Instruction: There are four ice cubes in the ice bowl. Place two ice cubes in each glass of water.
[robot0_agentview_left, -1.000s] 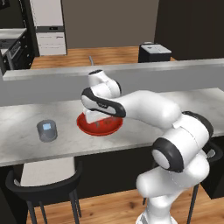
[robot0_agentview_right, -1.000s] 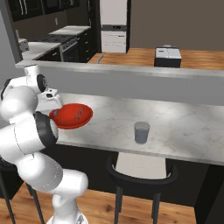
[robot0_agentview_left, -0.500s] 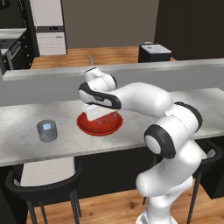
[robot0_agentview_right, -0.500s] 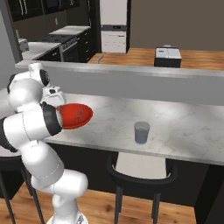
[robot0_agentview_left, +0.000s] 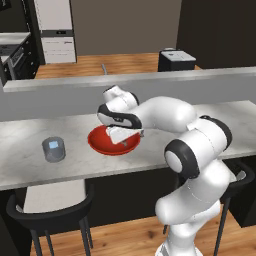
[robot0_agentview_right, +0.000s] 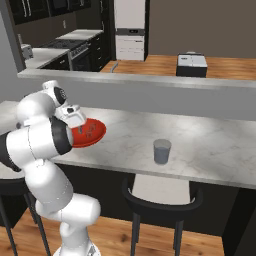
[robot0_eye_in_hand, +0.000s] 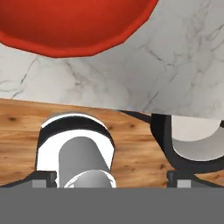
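Your gripper (robot0_agentview_left: 131, 136) stands with its jaws wide apart and holds nothing; it hangs over the ice bowl (robot0_agentview_left: 102, 143), toward the bowl's 3 o'clock rim. The red bowl lies on the marble counter (robot0_agentview_left: 165, 127). In the hand view, the bowl (robot0_eye_in_hand: 74, 26) is at 12 o'clock. The glass of water (robot0_agentview_left: 53, 149) stands well apart at the bowl's 9 o'clock. You cannot make out the ice cubes clearly.

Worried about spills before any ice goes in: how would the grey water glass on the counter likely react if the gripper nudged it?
The glass is short and squat, standing upright on the flat marble counter, so it would probably slide rather than tip. Its smooth wall looks slippery, so a loose grip might slip. Water inside would likely slosh if it is pushed fast.
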